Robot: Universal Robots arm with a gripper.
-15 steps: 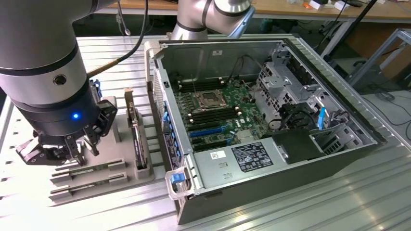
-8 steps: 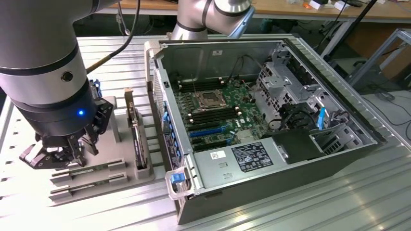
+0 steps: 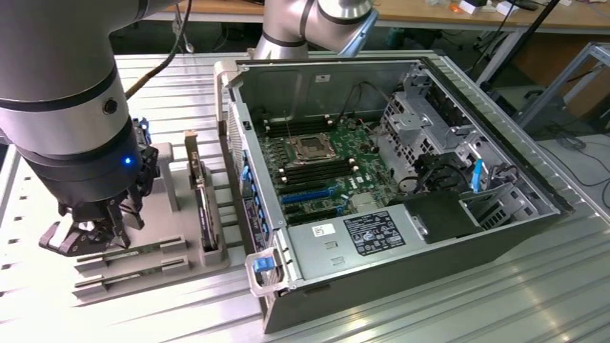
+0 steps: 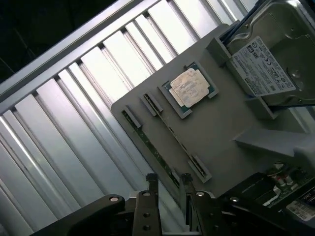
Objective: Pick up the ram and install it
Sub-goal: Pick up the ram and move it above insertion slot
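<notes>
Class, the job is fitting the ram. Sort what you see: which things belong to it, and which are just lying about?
For the job: ram, open gripper above it, motherboard in the computer case.
Lying about: processor chip, hard drive, both in the grey tray.

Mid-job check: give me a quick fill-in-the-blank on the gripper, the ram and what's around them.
1. The gripper hovers with its jaws ___.
2. The ram rests in the grey ___, not yet lifted.
3. The silver-topped processor lies between the ram and the ___.
Missing words: open; tray; hard drive.
</notes>
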